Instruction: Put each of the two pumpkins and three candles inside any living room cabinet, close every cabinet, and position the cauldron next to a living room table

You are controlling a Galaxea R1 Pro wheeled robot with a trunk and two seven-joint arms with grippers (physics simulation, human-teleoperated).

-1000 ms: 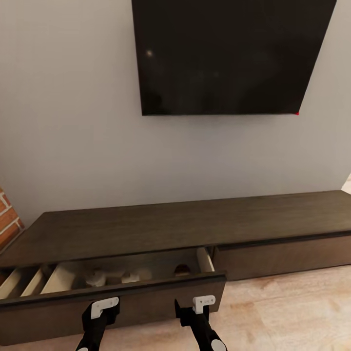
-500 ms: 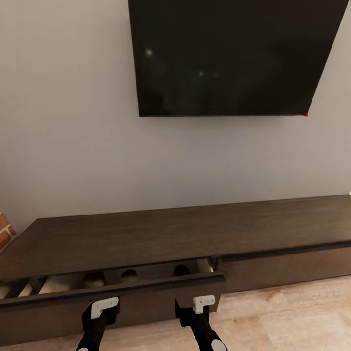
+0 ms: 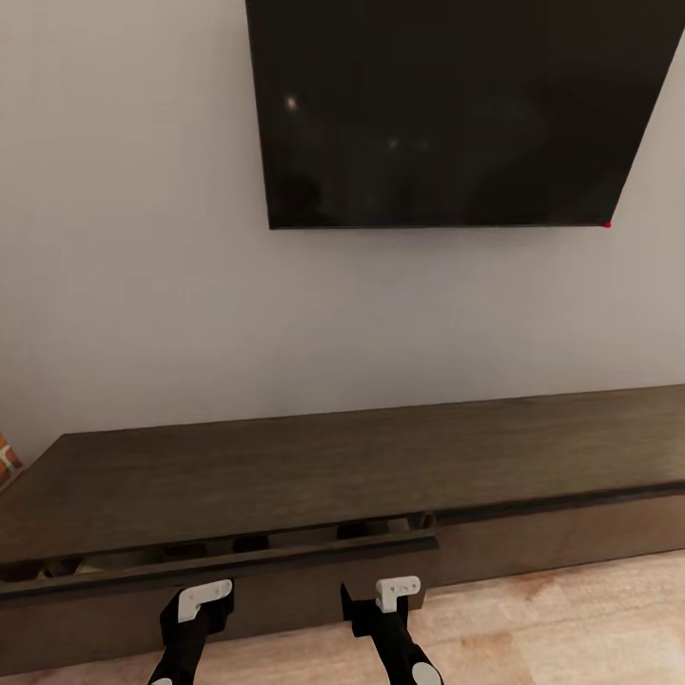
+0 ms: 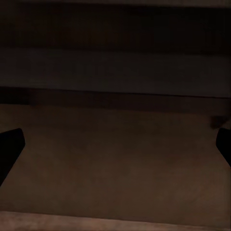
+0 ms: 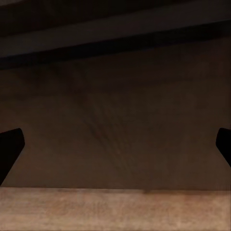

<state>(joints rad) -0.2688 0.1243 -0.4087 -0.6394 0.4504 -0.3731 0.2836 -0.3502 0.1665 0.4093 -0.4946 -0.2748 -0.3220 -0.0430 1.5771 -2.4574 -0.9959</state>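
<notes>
Cabinet (image 3: 314, 466) — dark-brown, drawer barely ajar

My two arms are glossy black, the left arm (image 3: 187, 636) and right arm (image 3: 392, 639) each capped by a white bracket with small dark screw holes

cabinet (image 3: 314, 466): 1, long, low, dark brown
drawer fronts: 2, the left one (image 3: 238, 590) ajar by a narrow gap, the right one (image 3: 561, 533) flush
TV (image 3: 447, 109): 1, on the wall
grippers: 2, left gripper (image 3: 195, 609), right gripper (image 3: 381, 601)
things in the gap: too dark to count
</notes>
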